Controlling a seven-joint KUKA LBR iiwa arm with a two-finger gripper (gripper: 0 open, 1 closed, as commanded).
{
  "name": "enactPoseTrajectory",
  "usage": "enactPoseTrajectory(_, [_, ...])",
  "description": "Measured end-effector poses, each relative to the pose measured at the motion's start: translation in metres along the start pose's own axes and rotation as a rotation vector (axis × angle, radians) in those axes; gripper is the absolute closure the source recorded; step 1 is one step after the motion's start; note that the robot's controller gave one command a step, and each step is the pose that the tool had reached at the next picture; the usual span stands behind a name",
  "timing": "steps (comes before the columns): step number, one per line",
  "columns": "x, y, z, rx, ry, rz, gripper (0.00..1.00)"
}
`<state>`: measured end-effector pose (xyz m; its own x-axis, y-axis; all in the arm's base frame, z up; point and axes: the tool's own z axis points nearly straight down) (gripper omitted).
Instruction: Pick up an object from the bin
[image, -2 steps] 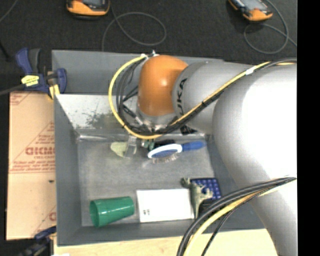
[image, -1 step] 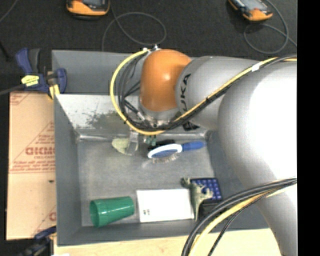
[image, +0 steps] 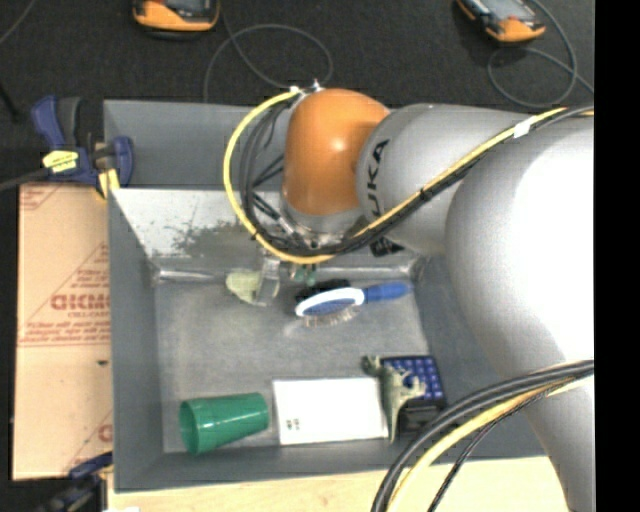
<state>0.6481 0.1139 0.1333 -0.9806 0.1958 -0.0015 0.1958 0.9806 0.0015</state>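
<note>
My gripper (image: 272, 280) reaches down under the orange cover near the back of the bin. Its fingertip stands right beside a small pale green lump (image: 242, 286) lying on the bin floor at the back wall. Just right of the gripper lies a blue-handled brush (image: 340, 300) with a white oval head, its handle pointing right.
Along the bin's front lie a green plastic cup (image: 222, 422) on its side, a white flat box (image: 330, 410), and a dark blue calculator-like thing (image: 415, 385) at the front right. The big silver arm covers the bin's right side. The bin's left middle is bare floor.
</note>
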Motion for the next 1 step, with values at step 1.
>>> enactPoseTrajectory(1, [0.0003,-0.0002,-0.0194,0.001,0.001,0.0,1.0])
